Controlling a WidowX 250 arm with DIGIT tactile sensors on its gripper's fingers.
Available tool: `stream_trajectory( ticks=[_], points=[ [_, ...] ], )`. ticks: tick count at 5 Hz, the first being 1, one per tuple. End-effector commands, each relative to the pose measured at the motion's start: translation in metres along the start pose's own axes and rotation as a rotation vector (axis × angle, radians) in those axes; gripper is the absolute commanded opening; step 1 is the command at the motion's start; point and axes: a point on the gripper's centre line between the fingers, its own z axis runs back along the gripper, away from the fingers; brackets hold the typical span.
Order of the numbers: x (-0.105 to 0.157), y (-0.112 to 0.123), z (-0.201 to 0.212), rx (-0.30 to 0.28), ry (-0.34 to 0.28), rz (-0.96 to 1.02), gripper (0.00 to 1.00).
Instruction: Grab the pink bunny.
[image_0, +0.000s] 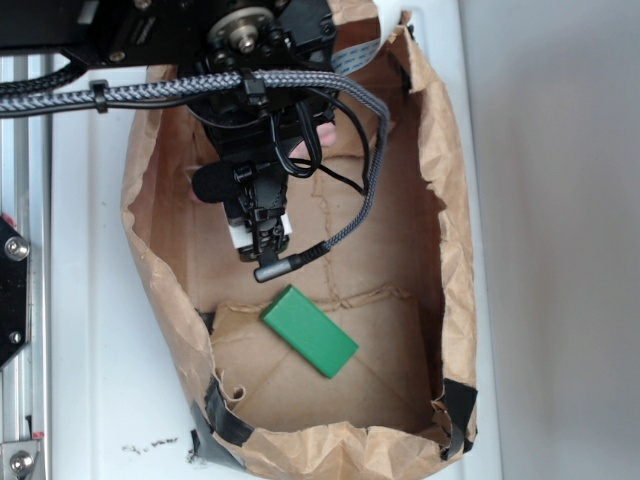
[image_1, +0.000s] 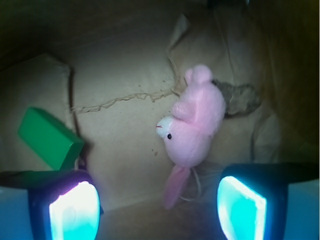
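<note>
Exterior view looks down into a brown paper bag (image_0: 445, 210) lying open on a white table (image_0: 90, 300); the arm reaches in from the top, and the gripper (image_0: 262, 240) hangs over the bag's floor, above a green block (image_0: 309, 331) that lies apart from it; the bunny is almost wholly hidden under the arm and cables here, only a sliver of pink (image_0: 322, 137) peeping out beside the wrist, so this view says little about the aim.

Wrist view gives what the other cannot: the pink bunny (image_1: 192, 127) lies on the bag floor, ears toward the camera, white muzzle and dark eye turned left; it sits between the two fingers (image_1: 72, 210) but nearer the right one; the jaws stand spread wide, nothing between them; a grey lump (image_1: 240, 97) lies just behind the bunny, and the block (image_1: 47, 137) rests off to the left.

To grasp well, I judge the gripper should shift slightly right to centre on the plump body, drop until the pads straddle it, then close gently; pinching only the ear risks a slip.
</note>
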Motion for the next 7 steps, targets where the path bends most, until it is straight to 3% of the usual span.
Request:
stream_trajectory(
  ticks=[1, 2, 6, 7],
  points=[
    [0.002, 0.012, -0.010, -0.021, -0.084, 0.155, 1.00],
    [0.005, 0.013, -0.027, 0.039, -0.100, 0.140, 1.00],
    [0.005, 0.013, -0.027, 0.039, -0.100, 0.140, 1.00],
    [0.008, 0.008, -0.042, -0.033, -0.089, 0.110, 1.00]
  ],
)
